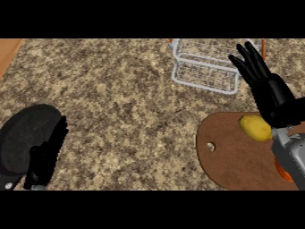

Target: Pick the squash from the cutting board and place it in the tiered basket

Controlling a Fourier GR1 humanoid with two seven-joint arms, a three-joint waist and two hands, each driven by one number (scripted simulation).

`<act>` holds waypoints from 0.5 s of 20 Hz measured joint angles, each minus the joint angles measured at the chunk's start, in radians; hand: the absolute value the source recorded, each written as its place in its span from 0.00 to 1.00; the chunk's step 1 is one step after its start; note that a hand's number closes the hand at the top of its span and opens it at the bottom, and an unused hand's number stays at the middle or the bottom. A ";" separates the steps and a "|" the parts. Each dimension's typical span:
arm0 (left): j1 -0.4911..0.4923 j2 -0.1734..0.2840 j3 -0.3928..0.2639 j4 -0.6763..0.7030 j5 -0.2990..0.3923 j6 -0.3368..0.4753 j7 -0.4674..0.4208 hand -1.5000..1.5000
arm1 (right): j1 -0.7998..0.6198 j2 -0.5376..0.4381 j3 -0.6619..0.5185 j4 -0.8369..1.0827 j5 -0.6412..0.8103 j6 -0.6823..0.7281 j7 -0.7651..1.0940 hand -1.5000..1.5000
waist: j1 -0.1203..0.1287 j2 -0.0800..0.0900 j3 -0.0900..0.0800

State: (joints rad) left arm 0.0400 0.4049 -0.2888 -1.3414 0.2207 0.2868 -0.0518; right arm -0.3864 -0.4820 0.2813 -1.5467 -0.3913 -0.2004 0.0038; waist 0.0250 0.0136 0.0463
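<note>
At the near edge, the robot's left black hand point(46, 156) shows at the lower left with fingers straight and together, holding nothing, lying over the round black frying pan point(19, 138) that sits on the speckled brown granite surface point(115, 89). On the lower right the grey forearm point(300, 161) of the right arm comes in over the brown wooden cutting board with a small hole near its left rim point(234, 156); a sliver of something orange point(285, 172) shows beside the forearm, too hidden to identify.

The small yellow oval squash point(255, 128) lies on the far part of the cutting board, smooth and plain yellow, its long axis running roughly near to far with a slight lean, its right side partly hidden by the right hand. Which end is the stem cannot be told.

The right black hand point(267, 87) rises just beside the squash with fingers straight and spread, pointing away toward the far side, grasping nothing. Farther off stands the white wire tiered basket point(204, 67), apart from the board
</note>
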 measured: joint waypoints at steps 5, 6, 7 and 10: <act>0.019 -0.022 0.017 -0.009 -0.010 0.048 -0.005 0.50 | 0.079 -0.139 -0.152 -0.006 -0.065 0.140 -0.121 1.00 | -0.038 -0.013 -0.029; 0.018 -0.028 0.023 -0.013 -0.009 0.060 -0.003 0.50 | 0.092 -0.180 -0.197 0.001 -0.079 0.176 -0.155 1.00 | -0.045 -0.015 -0.031; 0.023 -0.033 0.028 -0.018 -0.004 0.068 -0.002 0.50 | 0.113 -0.226 -0.229 0.036 -0.042 0.143 -0.145 0.00 | -0.063 -0.015 -0.035; 0.038 -0.058 0.031 -0.028 0.002 0.086 -0.010 0.50 | 0.177 -0.228 -0.361 0.145 -0.084 0.046 -0.133 0.00 | -0.079 -0.015 -0.037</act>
State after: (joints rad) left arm 0.0782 0.3473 -0.2580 -1.3696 0.2224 0.3732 -0.0622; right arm -0.2091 -0.7095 -0.0802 -1.4019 -0.4749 -0.1543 -0.1289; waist -0.0535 -0.0017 0.0092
